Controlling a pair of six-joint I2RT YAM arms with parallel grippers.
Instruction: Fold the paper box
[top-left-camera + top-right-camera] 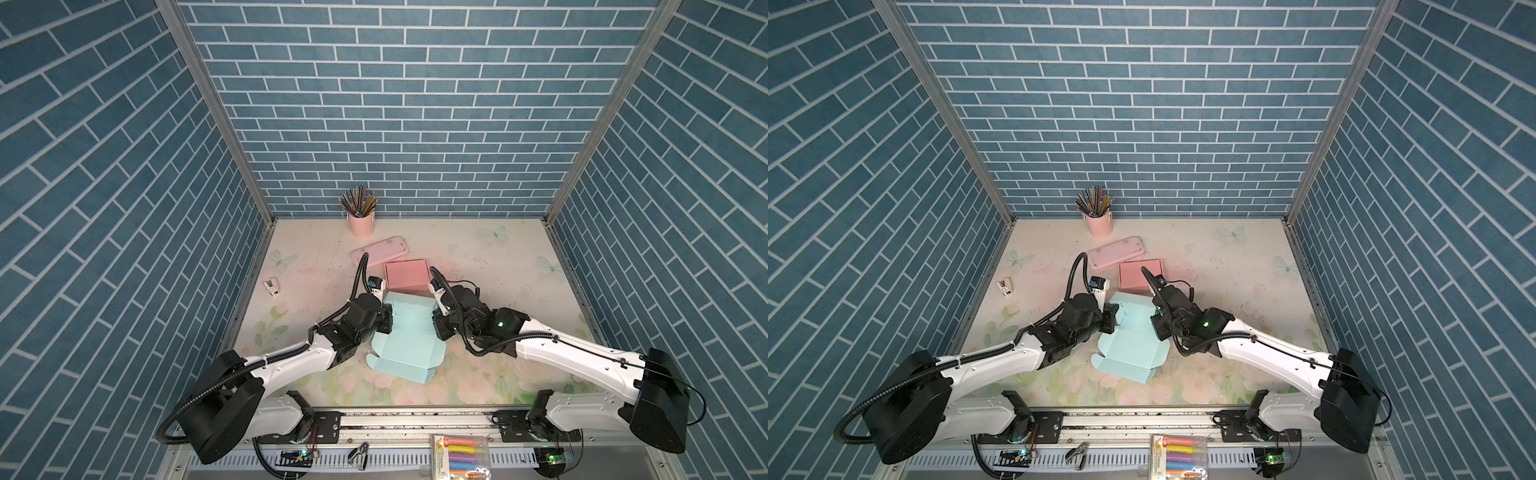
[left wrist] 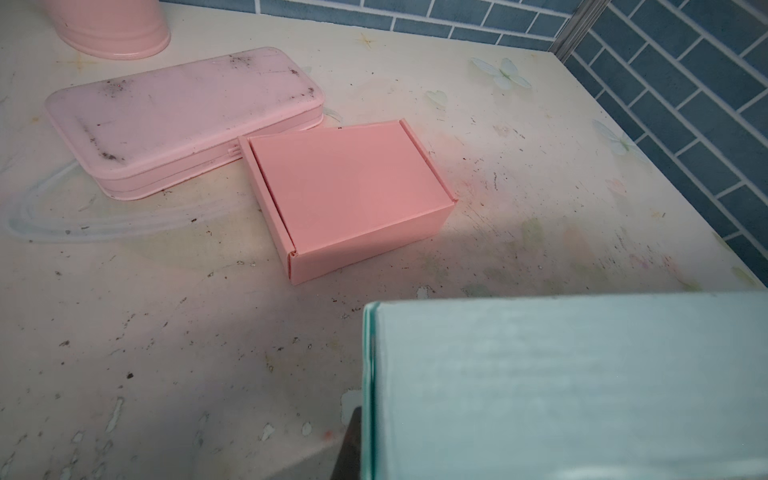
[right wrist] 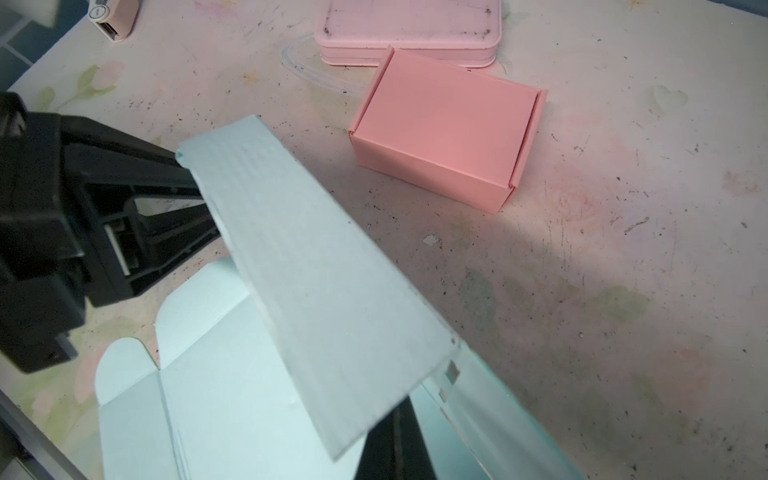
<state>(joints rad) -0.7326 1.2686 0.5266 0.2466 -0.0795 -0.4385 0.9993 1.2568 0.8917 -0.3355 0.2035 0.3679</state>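
Note:
The light blue paper box (image 1: 409, 345) (image 1: 1133, 349) lies partly unfolded in the middle of the table. Its far panel (image 3: 316, 270) is raised off the table. My left gripper (image 1: 390, 318) (image 2: 368, 415) is at the box's left side, shut on the end of that raised panel. One dark finger (image 2: 351, 440) shows beside the panel's edge; the other is hidden behind the paper. My right gripper (image 1: 436, 322) (image 3: 392, 436) is shut at the box's right side, its fingers lying under the raised panel next to a side wall. Whether it pinches paper I cannot tell.
A folded pink box (image 1: 406, 276) (image 2: 349, 195) sits just beyond the blue one, touching a pink pencil case (image 1: 380, 251). A pink cup of pencils (image 1: 360, 222) stands at the back wall. A small white item (image 1: 272, 287) lies far left. A marker pack (image 1: 461, 455) rests on the front rail.

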